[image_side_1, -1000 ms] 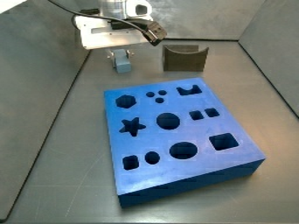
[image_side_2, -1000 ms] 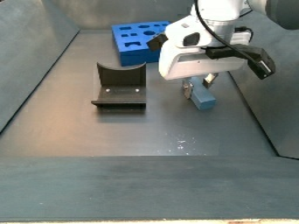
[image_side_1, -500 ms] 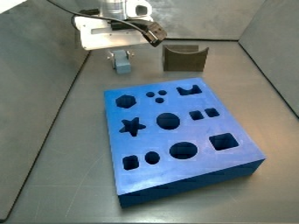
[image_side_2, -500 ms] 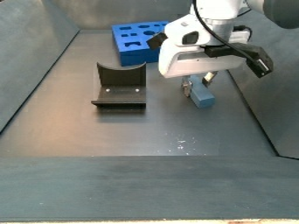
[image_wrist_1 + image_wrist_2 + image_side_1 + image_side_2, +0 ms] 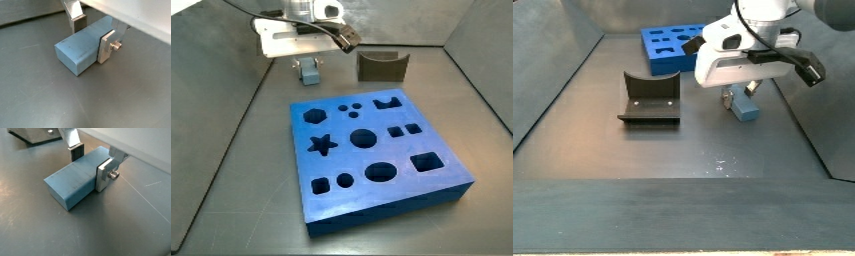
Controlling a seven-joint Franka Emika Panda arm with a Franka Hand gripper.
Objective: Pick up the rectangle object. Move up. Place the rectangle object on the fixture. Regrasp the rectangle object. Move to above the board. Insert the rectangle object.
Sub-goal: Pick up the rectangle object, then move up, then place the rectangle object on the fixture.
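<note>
The rectangle object (image 5: pixel 80 50) is a pale blue block lying flat on the grey floor, seen in both wrist views (image 5: pixel 70 180). My gripper (image 5: pixel 90 44) straddles it low down. One silver finger (image 5: pixel 105 47) lies against its side. The other finger's dark pad (image 5: pixel 78 26) presses against the opposite side, so the gripper is closed on it. In both side views the hand hides only a little of the block (image 5: pixel 309 72) (image 5: pixel 746 111). The fixture (image 5: pixel 381 67) (image 5: pixel 648 100) stands apart from the block. The board (image 5: pixel 412 145) (image 5: pixel 653 62) lies beyond.
Grey walls (image 5: pixel 225 90) close in the floor on all sides. A dark cable (image 5: pixel 810 72) hangs off the hand on the side away from the fixture. A corner of the fixture (image 5: pixel 33 134) shows in a wrist view.
The hand has shifted only a few pixels in a side view. The block has shifted slightly along with it.
</note>
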